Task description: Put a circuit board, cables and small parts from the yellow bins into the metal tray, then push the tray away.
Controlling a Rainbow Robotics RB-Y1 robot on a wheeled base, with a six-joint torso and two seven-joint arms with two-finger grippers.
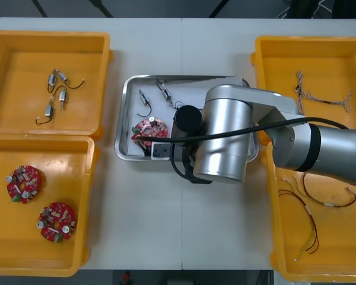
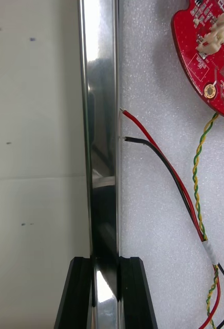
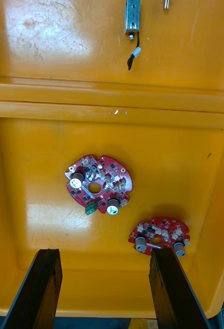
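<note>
The metal tray [image 1: 126, 119] lies at the table's middle, white inside. It holds a round red circuit board [image 1: 149, 127] and two small metal parts [image 1: 144, 98]. My right gripper [image 1: 160, 151] is at the tray's near edge. In the right wrist view the right gripper [image 2: 105, 262] is shut on the shiny tray rim [image 2: 101, 154], one finger on each side. Inside the rim lie the circuit board [image 2: 209, 56], a red and black cable [image 2: 163, 159] and a twisted yellow and green cable [image 2: 197, 169]. My left gripper [image 3: 104, 252] hangs open above the left near bin.
The left near yellow bin [image 1: 83, 237] holds two red circuit boards [image 1: 24, 183]; the same boards [image 3: 98, 183] show in the left wrist view. Small metal parts [image 1: 56, 89] lie in the left far bin. The right bins hold a twisted cable [image 1: 320, 95] and red and yellow cables [image 1: 311, 208].
</note>
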